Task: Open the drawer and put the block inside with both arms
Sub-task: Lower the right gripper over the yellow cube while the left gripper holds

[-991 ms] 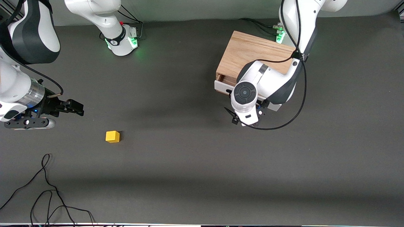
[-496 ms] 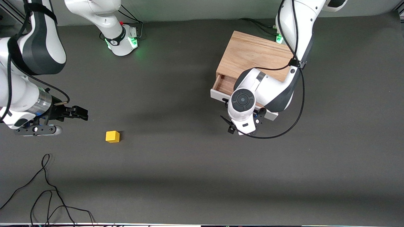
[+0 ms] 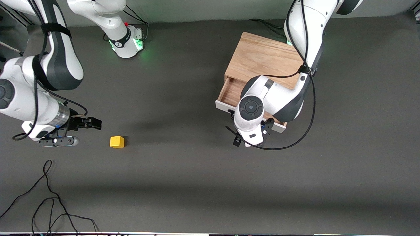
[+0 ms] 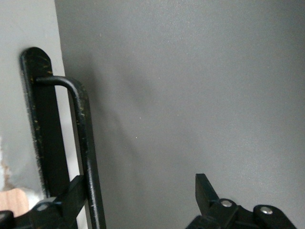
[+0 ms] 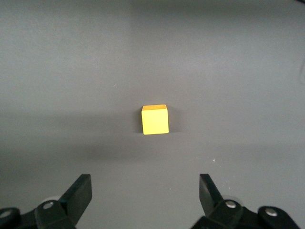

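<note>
Drawer (image 3: 229, 93) is pulled partway out of the wooden box (image 3: 262, 59), toward the front camera — you can see the light wood inside and the white front panel. Left tool (image 4: 138, 200) is down at the black bar handle (image 4: 83, 143): one finger (image 4: 71, 198) sits right against the bar, the other finger (image 4: 205, 191) stands well clear of it over bare tabletop (image 3: 197, 180), so the tool looks spread wide rather than pinching anything. From the front its wrist covers most of the handle.

Block (image 3: 117, 142) — little yellow cube — sits on the tabletop toward the right arm's end, well apart from the box. Right tool (image 3: 90, 123) hangs well above it, fingers spread wide and holding nothing. In the right wrist view the block (image 5: 155, 119) lies ahead of the fingertips, roughly centred between them, not touching.

Some loose black cable (image 3: 49, 196) lies nearer the camera than the block.
</note>
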